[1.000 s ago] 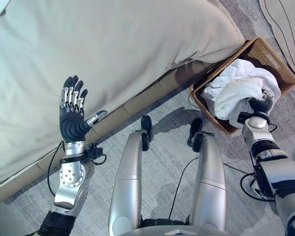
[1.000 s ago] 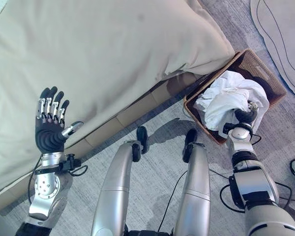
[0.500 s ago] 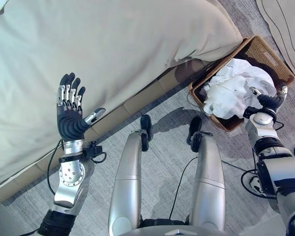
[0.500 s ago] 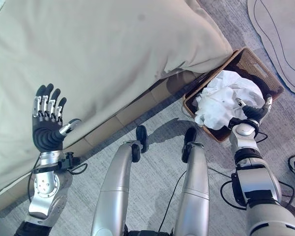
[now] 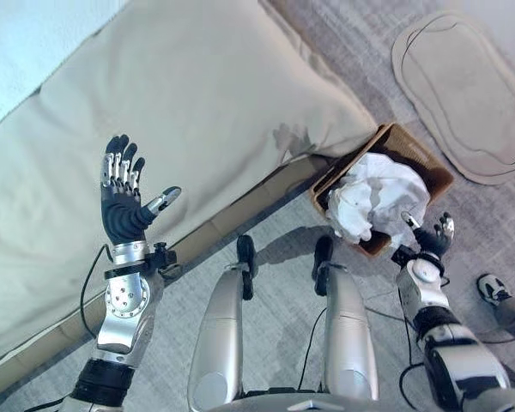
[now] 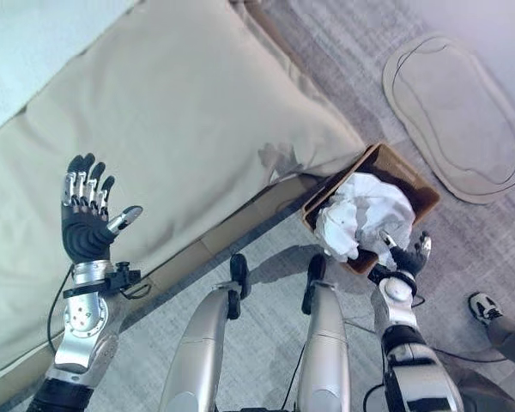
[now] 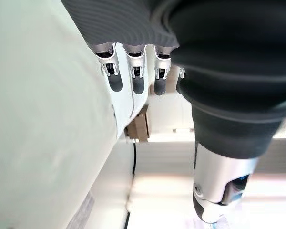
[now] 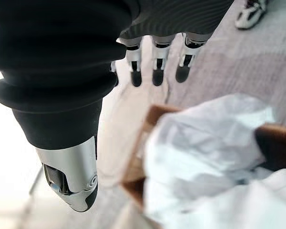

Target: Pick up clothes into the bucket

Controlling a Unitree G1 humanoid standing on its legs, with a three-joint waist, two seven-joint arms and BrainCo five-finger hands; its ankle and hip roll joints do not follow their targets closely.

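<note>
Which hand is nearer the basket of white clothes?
Right. The right hand hovers open beside the basket; the left hand is raised open by the cushion.

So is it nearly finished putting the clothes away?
It looks so. White clothes are piled in the basket. The right hand is open beside it, holding nothing, and the left hand is open over the bed. No other clothes show.

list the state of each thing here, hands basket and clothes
left hand: open, raised, holding nothing
right hand: open, beside the basket, holding nothing
basket: upright on the floor, heaped full
white clothes: crumpled in the basket, piled above its rim
</note>
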